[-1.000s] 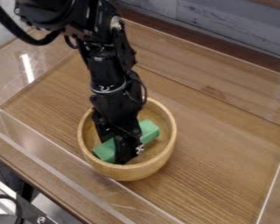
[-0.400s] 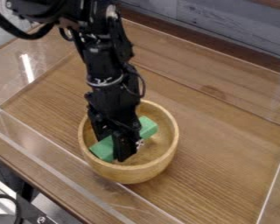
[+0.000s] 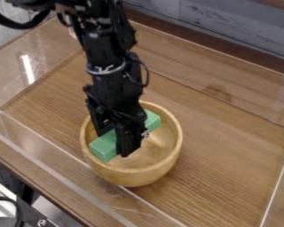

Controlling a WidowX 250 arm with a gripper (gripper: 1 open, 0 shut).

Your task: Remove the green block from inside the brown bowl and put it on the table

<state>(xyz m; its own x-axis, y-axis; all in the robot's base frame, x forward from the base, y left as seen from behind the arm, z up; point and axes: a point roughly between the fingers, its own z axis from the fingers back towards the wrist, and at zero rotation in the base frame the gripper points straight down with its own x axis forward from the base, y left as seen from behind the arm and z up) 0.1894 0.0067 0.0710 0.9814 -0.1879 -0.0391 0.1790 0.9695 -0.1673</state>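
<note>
The green block (image 3: 106, 146) hangs tilted just above the inside of the brown bowl (image 3: 166, 152), its right end (image 3: 158, 118) raised to about rim height. My gripper (image 3: 124, 142) reaches straight down from the black arm and is shut on the middle of the block, one finger on each long side. The bowl rests on the table (image 3: 222, 102), near its front edge. The block's middle is hidden behind the fingers.
Clear acrylic walls (image 3: 50, 164) stand around the wood-grain tabletop, close in front of and left of the bowl. Bare table surface (image 3: 227, 142) stretches to the right of the bowl and behind it. Black cables (image 3: 26, 13) hang at the upper left.
The gripper has risen with the green block between its fingers. The block has come up off the bowl's bottom, and its right end now stands near the rim.
</note>
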